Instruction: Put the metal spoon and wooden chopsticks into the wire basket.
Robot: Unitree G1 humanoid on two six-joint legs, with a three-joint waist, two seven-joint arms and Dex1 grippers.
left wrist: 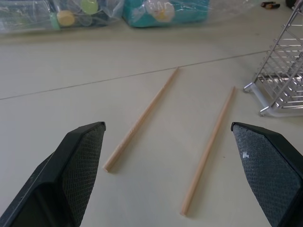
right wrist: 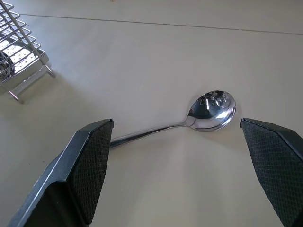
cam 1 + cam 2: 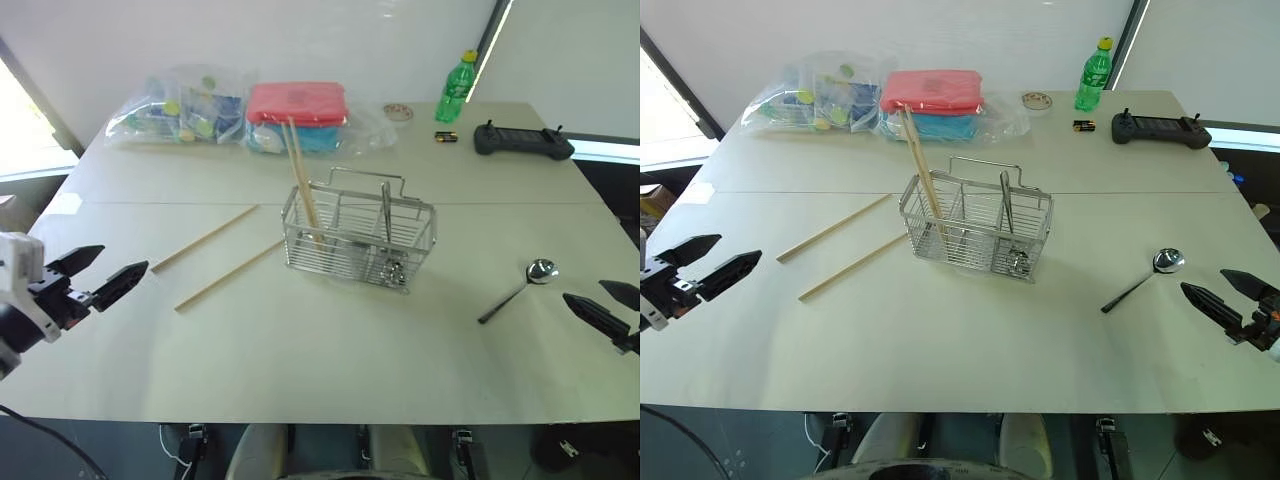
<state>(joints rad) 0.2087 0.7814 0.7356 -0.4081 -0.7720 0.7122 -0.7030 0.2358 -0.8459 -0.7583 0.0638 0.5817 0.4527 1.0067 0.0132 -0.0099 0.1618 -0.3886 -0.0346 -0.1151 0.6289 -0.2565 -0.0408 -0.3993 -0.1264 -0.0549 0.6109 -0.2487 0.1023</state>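
Note:
The wire basket point(image 3: 358, 238) stands mid-table with two wooden chopsticks point(image 3: 300, 180) upright in its left compartment and a metal utensil in the right one. Two more wooden chopsticks point(image 3: 205, 238) point(image 3: 230, 273) lie flat on the table left of the basket, also seen ahead of the left wrist camera point(image 1: 142, 117) point(image 1: 208, 150). The metal spoon point(image 3: 520, 288) lies on the table at the right, bowl up point(image 2: 213, 109). My left gripper point(image 3: 100, 275) hovers open at the left edge, short of the loose chopsticks. My right gripper point(image 3: 605, 305) is open, just right of the spoon.
At the table's back are clear bags of small items point(image 3: 180, 108), a red and teal bundle point(image 3: 297, 115), a green bottle point(image 3: 456, 88), a small battery point(image 3: 445, 136), a small dish point(image 3: 398, 112) and a black controller point(image 3: 522, 140).

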